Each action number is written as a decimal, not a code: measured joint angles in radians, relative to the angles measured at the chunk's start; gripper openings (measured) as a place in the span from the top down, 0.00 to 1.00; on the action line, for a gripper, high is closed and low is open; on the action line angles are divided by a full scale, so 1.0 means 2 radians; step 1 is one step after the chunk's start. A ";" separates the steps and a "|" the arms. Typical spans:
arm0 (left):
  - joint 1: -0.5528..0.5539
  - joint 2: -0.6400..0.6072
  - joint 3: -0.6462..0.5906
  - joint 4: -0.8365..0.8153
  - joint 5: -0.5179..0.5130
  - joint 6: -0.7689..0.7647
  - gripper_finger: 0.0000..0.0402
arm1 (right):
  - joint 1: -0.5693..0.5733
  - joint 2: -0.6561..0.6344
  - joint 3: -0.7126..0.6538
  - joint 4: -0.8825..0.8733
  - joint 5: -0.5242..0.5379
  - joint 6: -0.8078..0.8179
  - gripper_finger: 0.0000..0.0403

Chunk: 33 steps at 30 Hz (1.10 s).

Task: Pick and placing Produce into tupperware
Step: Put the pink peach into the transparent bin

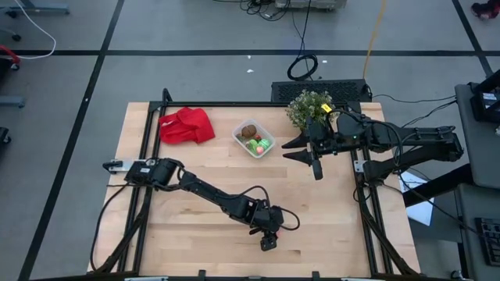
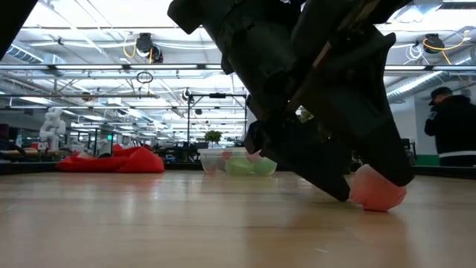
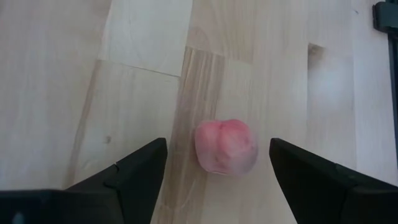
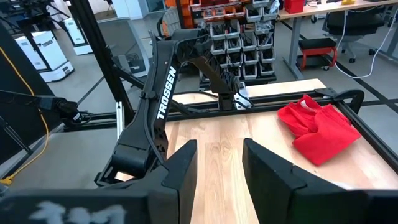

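1. My left gripper (image 3: pixel 217 168) hangs partly open, empty, straddling the pink toy fruit (image 3: pixel 226 147) on the table.
2. The tupperware (image 1: pixel 254 139) sits well apart.
3. Risk: off-centre closing could roll the fruit away.

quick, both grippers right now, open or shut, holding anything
Left gripper: open, fingers either side of the pink toy fruit, not holding it.
Right gripper: narrowly open, holding nothing.
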 joint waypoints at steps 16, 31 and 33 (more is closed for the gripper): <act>0.001 0.001 -0.001 -0.006 -0.019 0.007 0.58 | 0.000 0.000 0.000 0.000 0.000 0.000 0.71; 0.002 0.002 -0.001 0.005 -0.009 0.008 0.68 | 0.000 0.000 0.000 0.000 0.000 0.000 0.71; 0.002 0.002 -0.001 0.005 -0.009 0.007 0.68 | 0.000 0.000 0.000 0.000 0.000 0.000 0.71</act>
